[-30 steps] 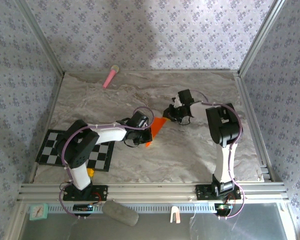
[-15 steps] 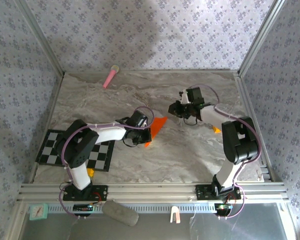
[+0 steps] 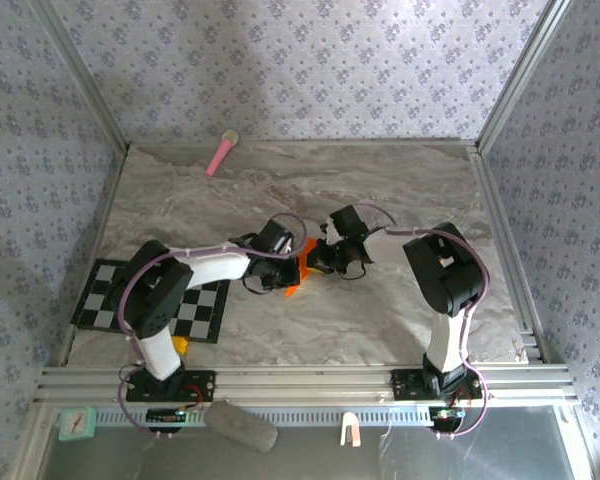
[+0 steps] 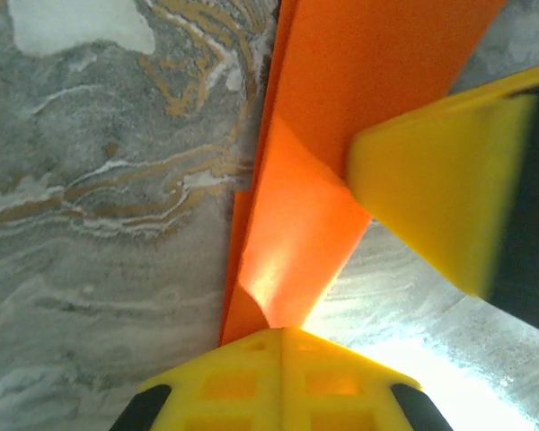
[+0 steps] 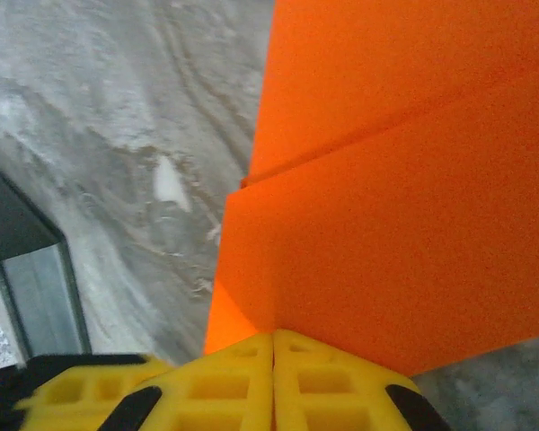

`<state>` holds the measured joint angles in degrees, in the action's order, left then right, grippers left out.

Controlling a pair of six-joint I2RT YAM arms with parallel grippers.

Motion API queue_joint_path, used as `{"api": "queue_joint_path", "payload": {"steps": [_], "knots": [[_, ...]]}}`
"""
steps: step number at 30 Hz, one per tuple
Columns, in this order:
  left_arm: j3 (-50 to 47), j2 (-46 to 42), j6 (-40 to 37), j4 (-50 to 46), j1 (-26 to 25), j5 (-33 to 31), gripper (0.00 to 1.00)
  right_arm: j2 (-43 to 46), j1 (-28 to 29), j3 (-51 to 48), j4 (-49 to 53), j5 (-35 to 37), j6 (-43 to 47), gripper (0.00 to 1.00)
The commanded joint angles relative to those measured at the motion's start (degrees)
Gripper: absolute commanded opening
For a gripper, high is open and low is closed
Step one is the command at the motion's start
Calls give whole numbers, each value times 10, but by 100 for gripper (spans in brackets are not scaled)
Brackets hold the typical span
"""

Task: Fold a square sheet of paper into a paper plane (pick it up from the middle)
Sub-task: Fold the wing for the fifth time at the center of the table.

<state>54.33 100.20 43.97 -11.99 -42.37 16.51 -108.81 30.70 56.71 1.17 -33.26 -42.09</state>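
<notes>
Swinging in from the far right, the right gripper (image 3: 322, 258) now bites the orange square sheet of paper (image 3: 302, 262) at mid-table. Its jaws are closed on the folded layers just beside the left gripper (image 3: 280, 265), which stays clamped on the sheet's narrow end. With a creased, narrowed shape held between both arms, folding looks to be midway: the next move likely calls for one gripper to anchor while the other draws a flap over, the pink stick (image 3: 221, 152) lying far off.
</notes>
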Motion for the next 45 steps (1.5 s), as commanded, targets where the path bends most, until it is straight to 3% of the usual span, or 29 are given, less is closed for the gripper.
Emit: {"api": "queue_joint_path", "payload": {"steps": [1, 11, 31, 45], "knots": [[-1, -32, -11, -32, 4, 14, 3, -22, 5, 24, 20, 13, -8, 7], [1, -22, -8, -86, 13, 7, 6, -37, 11, 42, 48, 24, 10, 7], [2, 15, -6, -73, 26, 28, 5, -47, 12, 51, 66, 27, 21, 8], [7, 7, -55, -191, 10, 17, 0, -61, 14, 66, 102, 57, 23, 7]]}}
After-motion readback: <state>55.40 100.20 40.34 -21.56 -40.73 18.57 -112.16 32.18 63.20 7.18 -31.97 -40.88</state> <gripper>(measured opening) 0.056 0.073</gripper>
